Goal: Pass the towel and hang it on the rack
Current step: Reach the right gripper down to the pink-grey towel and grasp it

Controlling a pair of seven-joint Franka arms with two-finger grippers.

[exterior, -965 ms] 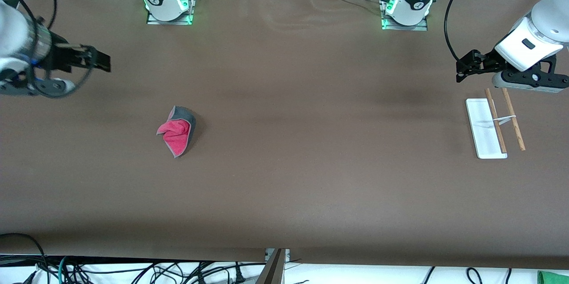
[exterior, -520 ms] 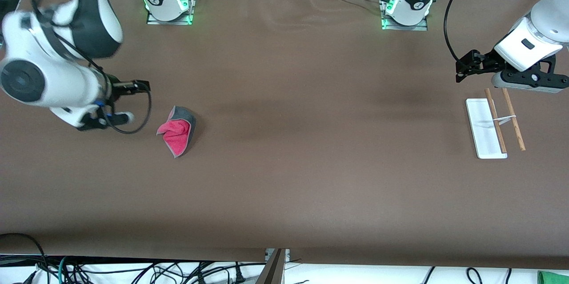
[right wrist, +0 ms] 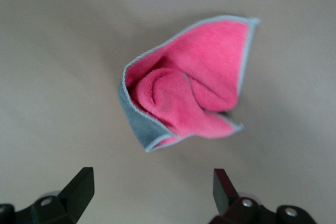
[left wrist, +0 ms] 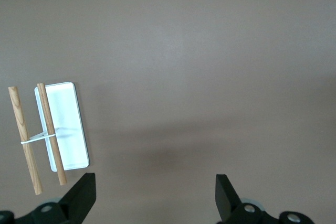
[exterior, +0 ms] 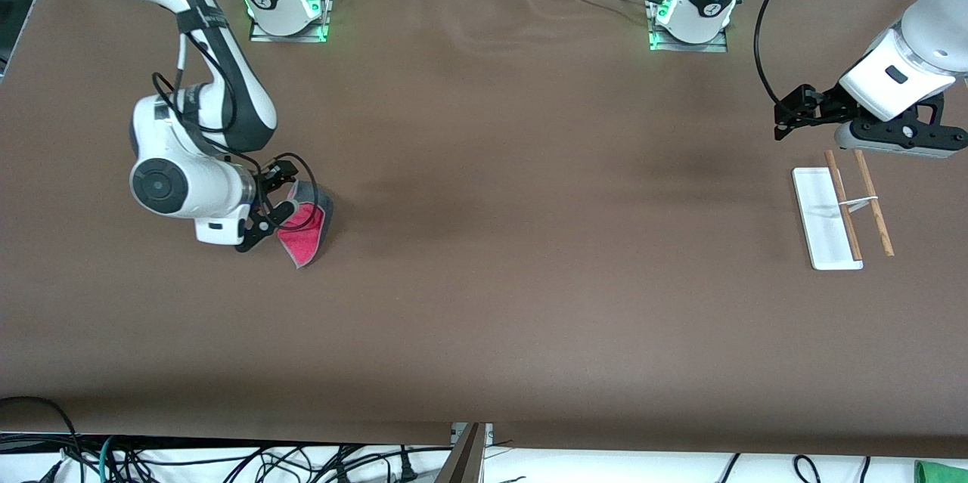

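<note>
We see the right pincer [exterior: 276, 203] hanging low over the towel [exterior: 304, 230], its two fingers spread wide with nothing between them. In the right wrist view the towel [right wrist: 191, 87] lies crumpled on the bare brown tabletop [exterior: 491, 241] just ahead of the fingertips [right wrist: 81, 182], pink face up and folded into a loose roll, with a strip of its grey face showing along one edge. Nothing else lies near the right pincer, and nothing stands between its fingers and the cloth; from the front, only the arm's own wrist and a looping black cable [exterior: 299, 165] cover part of the towel's edge. The left pincer [exterior: 786, 120] hovers well apart from it, toward the left arm's end of the tabletop, fingers likewise wide and holding nothing, while that arm waits. Just beside it, nearer the front camera, sits the rack [exterior: 824, 218]: a flat white base with two thin wooden rods joined by a small white crosspiece. In the left wrist view the rack [left wrist: 60, 129] shows off to one side of the left pincer's fingertips [left wrist: 84, 195], and the tabletop straight ahead of them is plain brown cloth. The towel and the rack lie well apart.
</note>
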